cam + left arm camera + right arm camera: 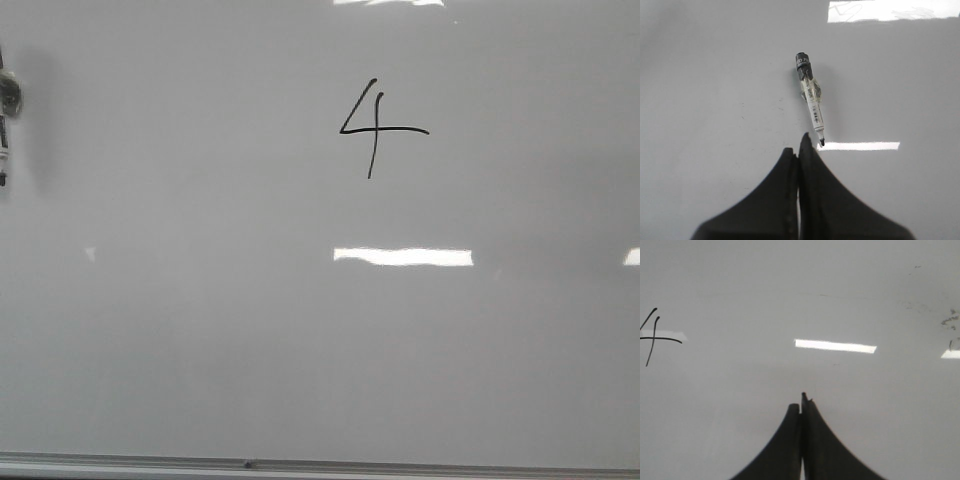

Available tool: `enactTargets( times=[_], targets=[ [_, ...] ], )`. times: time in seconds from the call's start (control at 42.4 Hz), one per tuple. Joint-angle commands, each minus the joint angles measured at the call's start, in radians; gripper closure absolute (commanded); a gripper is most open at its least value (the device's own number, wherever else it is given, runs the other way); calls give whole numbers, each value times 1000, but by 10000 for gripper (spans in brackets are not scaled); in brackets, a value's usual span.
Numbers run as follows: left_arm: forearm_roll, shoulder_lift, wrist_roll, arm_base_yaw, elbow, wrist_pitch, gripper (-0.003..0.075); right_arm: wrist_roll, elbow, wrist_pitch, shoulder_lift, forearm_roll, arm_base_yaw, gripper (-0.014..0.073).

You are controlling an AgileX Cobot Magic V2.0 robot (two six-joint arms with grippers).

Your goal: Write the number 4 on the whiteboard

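Observation:
The whiteboard point(200, 330) fills the front view. A thin black number 4 point(375, 128) is drawn on its upper middle; it also shows at the edge of the right wrist view point(652, 337). A black-capped white marker point(810, 97) lies on the board, its tip just beyond my left gripper point(797, 145), which is shut and holds nothing. The marker also shows at the far left edge of the front view point(8, 100). My right gripper point(801, 402) is shut and empty over bare board, to the right of the 4. Neither gripper shows in the front view.
The metal-grey lower frame edge point(320, 465) runs along the bottom of the front view. Bright light reflections point(402, 257) lie on the board. Faint dark smudges point(947, 322) mark the board in the right wrist view.

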Motion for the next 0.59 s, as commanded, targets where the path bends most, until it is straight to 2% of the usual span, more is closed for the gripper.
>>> enactTargets(
  times=[0.0, 0.259, 0.566],
  targets=[
    [0, -15, -9, 3, 5, -89, 741, -13, 76, -245, -40, -10, -21, 663],
    [0, -15, -9, 3, 5, -89, 741, -12, 260, -443, -126, -8, -25, 663],
    [0, -13, -9, 3, 5, -89, 741, -6, 256, -409, -124, -9, -25, 663]
  ],
)
